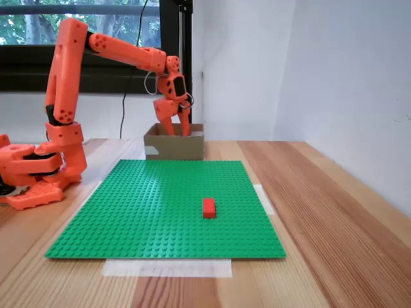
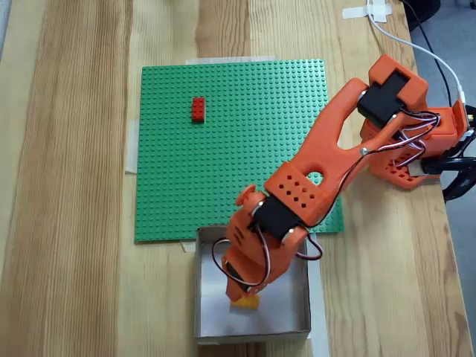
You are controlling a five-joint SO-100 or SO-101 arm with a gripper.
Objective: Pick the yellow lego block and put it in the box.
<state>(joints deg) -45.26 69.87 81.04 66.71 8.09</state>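
Pale walls and a dark-framed window back a wooden tabletop [image 1: 334, 212] on which a green studded baseplate [image 1: 160, 205] is taped flat, presumably so it cannot slide. From the top-down fixed view, the orange arm [image 2: 327, 149] reaches from its base at about three o'clock of the baseplate toward six o'clock, where the box [image 2: 208, 327] sits touching the plate's edge. The gripper [image 2: 242, 294] hangs over the box's interior, pointing down; the yellow lego block [image 2: 245, 302] shows just at its tips, over the box floor. The fingers are opening to let the block go. In the side-on fixed view the gripper [image 1: 174, 128] dips to the box [image 1: 173, 146] rim, apparently to release low. A red brick [image 2: 198, 109] lies on the baseplate, well apart.
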